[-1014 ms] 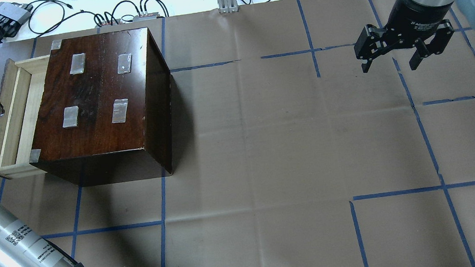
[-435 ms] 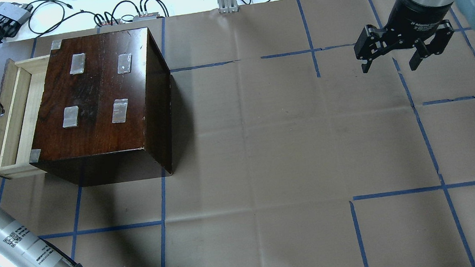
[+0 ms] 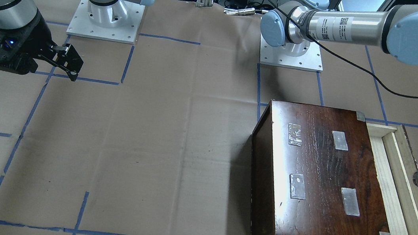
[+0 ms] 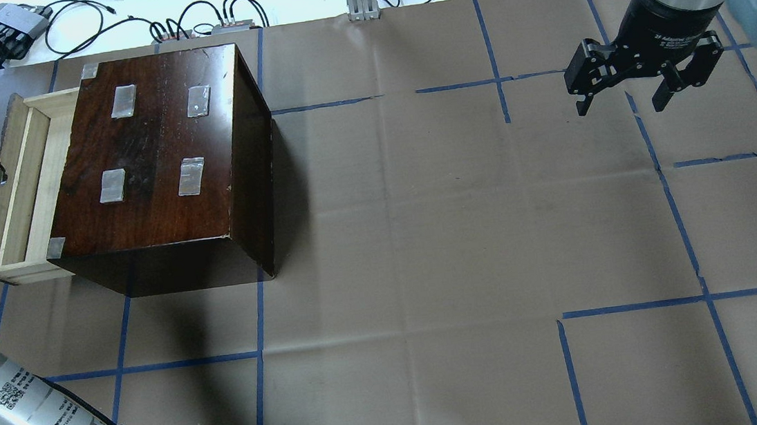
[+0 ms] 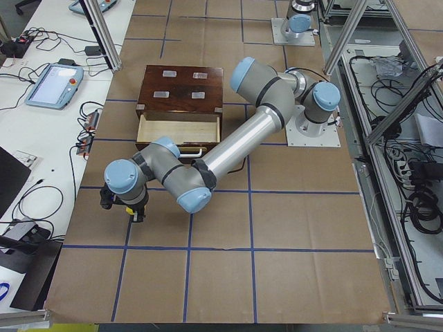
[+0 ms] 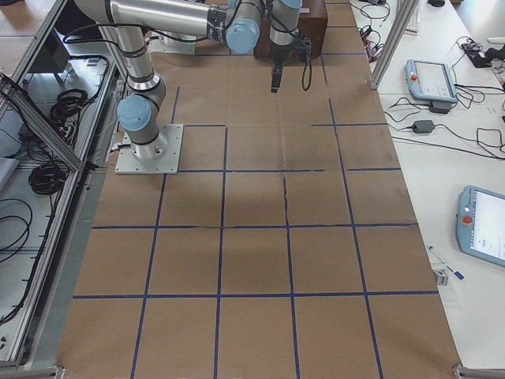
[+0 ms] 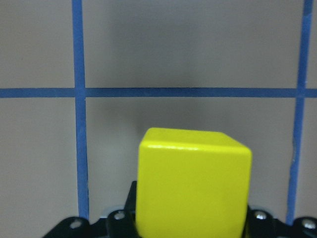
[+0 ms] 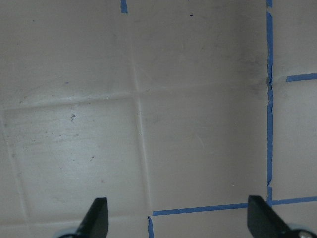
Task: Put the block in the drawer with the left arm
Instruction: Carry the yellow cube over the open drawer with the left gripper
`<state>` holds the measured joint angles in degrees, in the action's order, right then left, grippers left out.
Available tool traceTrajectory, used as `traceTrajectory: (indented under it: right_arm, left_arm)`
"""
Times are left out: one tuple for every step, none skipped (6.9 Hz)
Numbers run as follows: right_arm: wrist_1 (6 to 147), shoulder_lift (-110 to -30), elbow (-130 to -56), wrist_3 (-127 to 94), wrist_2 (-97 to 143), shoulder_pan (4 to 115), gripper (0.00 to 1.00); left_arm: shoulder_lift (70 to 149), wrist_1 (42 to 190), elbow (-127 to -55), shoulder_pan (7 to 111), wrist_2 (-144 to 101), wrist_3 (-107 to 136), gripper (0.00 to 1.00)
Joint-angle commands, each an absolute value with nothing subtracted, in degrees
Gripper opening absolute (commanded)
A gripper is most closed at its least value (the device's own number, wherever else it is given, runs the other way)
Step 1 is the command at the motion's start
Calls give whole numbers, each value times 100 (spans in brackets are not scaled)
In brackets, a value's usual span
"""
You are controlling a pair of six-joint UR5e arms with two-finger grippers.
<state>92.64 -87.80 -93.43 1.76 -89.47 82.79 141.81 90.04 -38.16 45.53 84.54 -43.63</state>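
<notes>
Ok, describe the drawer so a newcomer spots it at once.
Find the dark wooden box on the papered table. The drawer juts from its side, pulled open. It alone is pale, unfinished wood; the box is glossy and tape-patched.

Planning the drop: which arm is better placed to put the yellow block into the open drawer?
Left. The left tool grips the block, and the open drawer lies on that arm's side. The right tool hangs open and empty, far from it.
</notes>
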Motion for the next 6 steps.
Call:
traceTrajectory:
  right_arm:
    - [9264, -8780, -9351, 176, -8947, 8279, 100]
    - [9264, -8780, -9352, 176, -8947, 8279, 100]
    - [9264, -8780, -9352, 176, -8947, 8279, 100]
    - [9255, -8780, -9343, 176, -8947, 8279, 100]
    - [9264, -8780, -9343, 176, -8947, 8279, 100]
    - [9264, -8780, -9343, 176, -8947, 8279, 100]
  left_arm:
    - [13346, 9193, -4679, 4570, 8438, -4062, 27]
    - [12785, 9141, -5433, 4596, 8429, -3730, 27]
    - [12231, 9010, -6163, 4797, 8437, -3474, 27]
    - [11747, 8548, -6822, 5060, 8438, -3071, 28]
    - [11316, 8308, -7482, 5289, 8438, -2658, 28]
    - [11007, 8227, -7949, 5500, 8429, -2280, 28]
